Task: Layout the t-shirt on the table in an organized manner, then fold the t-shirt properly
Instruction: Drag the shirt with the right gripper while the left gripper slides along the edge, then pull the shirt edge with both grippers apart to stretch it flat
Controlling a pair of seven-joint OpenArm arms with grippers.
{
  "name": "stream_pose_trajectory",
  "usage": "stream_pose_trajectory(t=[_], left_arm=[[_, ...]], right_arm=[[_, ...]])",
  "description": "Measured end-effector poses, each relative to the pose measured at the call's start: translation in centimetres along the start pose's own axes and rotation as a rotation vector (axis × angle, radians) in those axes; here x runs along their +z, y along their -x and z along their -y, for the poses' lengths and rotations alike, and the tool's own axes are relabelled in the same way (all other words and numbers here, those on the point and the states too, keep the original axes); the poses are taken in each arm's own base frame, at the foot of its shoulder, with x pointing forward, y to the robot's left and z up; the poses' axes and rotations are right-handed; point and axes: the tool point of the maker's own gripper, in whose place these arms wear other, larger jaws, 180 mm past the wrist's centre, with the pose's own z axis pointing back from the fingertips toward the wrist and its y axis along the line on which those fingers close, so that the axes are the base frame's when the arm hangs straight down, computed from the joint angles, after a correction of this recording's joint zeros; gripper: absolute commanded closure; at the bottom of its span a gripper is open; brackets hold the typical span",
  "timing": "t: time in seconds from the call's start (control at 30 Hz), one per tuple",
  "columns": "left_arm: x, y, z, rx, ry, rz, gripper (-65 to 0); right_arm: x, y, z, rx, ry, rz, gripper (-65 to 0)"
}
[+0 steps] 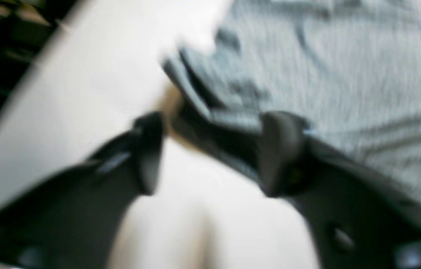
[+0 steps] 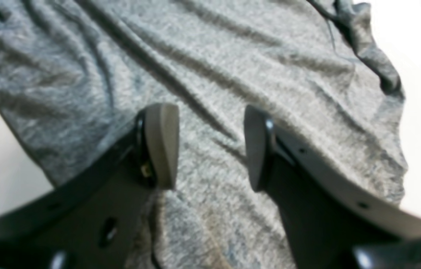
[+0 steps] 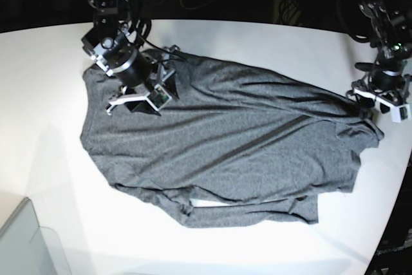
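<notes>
Grey knit shirt (image 3: 232, 152) lies spread but wrinkled across the white bench (image 3: 38, 75). Right fingers (image 2: 161, 145) stand apart above the cloth; left fingers (image 1: 150, 153) stand apart at its edge, gripping nothing. Soft and limp, it is best pinched at hems.

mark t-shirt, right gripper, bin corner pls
t-shirt (image 3: 244, 152), base view, middle of the body fabric.
right gripper (image 2: 210, 145), right wrist view, midway between the open fingertips, over the cloth.
bin (image 3: 26, 246), base view, translucent corner wall at lower left.
</notes>
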Motion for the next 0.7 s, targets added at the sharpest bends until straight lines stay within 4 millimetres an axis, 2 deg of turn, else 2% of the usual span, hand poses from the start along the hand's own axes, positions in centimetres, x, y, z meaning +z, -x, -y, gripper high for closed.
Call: stream_pose_trajectory(t=[0.07,0.13,0.23,0.37,0.5,0.7], left_arm=[[-0.7,1.3,-0.7,-0.010,-0.007,-0.045,-19.1],[-1.9,2.3,-0.9,-0.020,-0.005,-0.093,-13.4],[-3.1,2.4,-0.3,-0.020,0.022,-0.105,-12.8],[-3.7,1.8,-0.2,-0.006,0.018,-0.100,-12.9],[-5.2,0.4,0.3,0.034,0.029,-0.074,-12.9],[-7.8,1.4,1.0,0.123,0.030,-0.127,-12.9]], right_arm=[[0.0,0.0,-0.1,0.001,-0.002,-0.001,-28.8],[-0.1,0.0,-0.1,0.001,-0.004,-0.001,-28.8],[-0.1,0.0,-0.2,-0.002,-0.005,-0.001,-28.8],[0.1,0.4,-0.2,-0.004,-0.005,-0.011,-28.8],[0.1,0.6,-0.5,-0.006,-0.009,-0.015,-28.8],[0.3,1.1,0.2,-0.015,0.010,-0.026,-28.8]])
